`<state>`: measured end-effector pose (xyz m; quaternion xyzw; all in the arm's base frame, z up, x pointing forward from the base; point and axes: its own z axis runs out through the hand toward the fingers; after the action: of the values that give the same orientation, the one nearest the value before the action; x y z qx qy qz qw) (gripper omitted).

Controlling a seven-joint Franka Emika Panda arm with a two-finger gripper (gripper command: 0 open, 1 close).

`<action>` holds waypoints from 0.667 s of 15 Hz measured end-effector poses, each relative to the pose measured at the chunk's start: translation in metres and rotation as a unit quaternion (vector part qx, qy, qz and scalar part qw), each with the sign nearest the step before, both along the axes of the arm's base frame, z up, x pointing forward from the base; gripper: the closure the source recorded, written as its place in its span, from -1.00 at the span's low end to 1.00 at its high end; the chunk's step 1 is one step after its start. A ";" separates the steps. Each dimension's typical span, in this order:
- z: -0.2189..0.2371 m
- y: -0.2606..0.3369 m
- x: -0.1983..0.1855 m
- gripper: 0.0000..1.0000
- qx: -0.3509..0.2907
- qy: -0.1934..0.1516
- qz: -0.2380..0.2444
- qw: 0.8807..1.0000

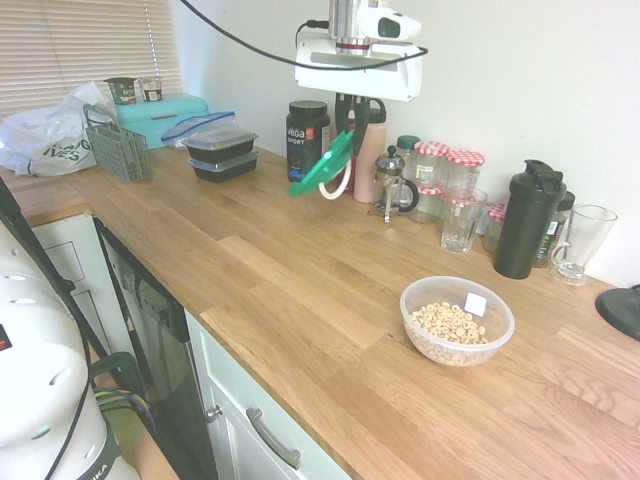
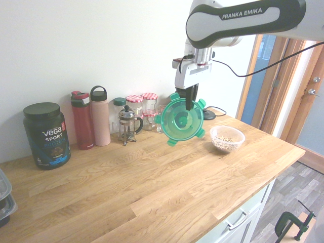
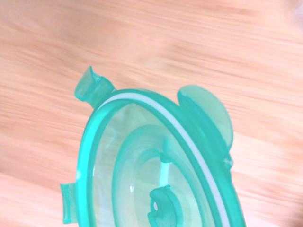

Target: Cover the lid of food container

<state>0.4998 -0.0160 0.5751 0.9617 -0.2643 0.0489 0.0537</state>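
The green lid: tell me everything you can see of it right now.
The lid is round, translucent green plastic with snap tabs around its rim, raised concentric rings and a white arc along the edge in the wrist view. It hangs in the air, steeply tilted, gripped at its upper rim by the gripper. Nothing else touches it. It is well above the wooden counter, off to the side of the food container, not over it.

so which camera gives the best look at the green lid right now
The second exterior view: the lid faces that camera nearly flat on, round with its tabs showing, hanging from the gripper above the counter. The first exterior view shows it edge-on as a tilted green sliver. The wrist view shows only part of it, close and cropped.
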 end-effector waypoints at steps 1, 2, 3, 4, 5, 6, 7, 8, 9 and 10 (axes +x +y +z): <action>-0.005 -0.005 0.000 1.00 -0.035 -0.001 0.001 0.999; -0.010 -0.010 -0.001 1.00 -0.070 0.001 -0.003 0.998; -0.010 -0.018 -0.005 1.00 -0.104 0.001 -0.010 0.995; -0.006 -0.024 -0.009 1.00 -0.136 0.000 -0.020 0.991; 0.002 -0.028 -0.015 1.00 -0.168 -0.002 -0.032 0.985; 0.009 -0.031 -0.019 1.00 -0.198 -0.006 -0.044 0.979; 0.015 -0.034 -0.022 1.00 -0.229 -0.009 -0.056 0.972; 0.019 -0.040 -0.022 1.00 -0.258 -0.012 -0.067 0.964; 0.020 -0.047 -0.020 1.00 -0.289 -0.015 -0.079 0.954; 0.017 -0.056 -0.017 1.00 -0.319 -0.017 -0.090 0.943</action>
<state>0.4833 -0.0724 0.5922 0.8656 -0.3210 0.1423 0.3571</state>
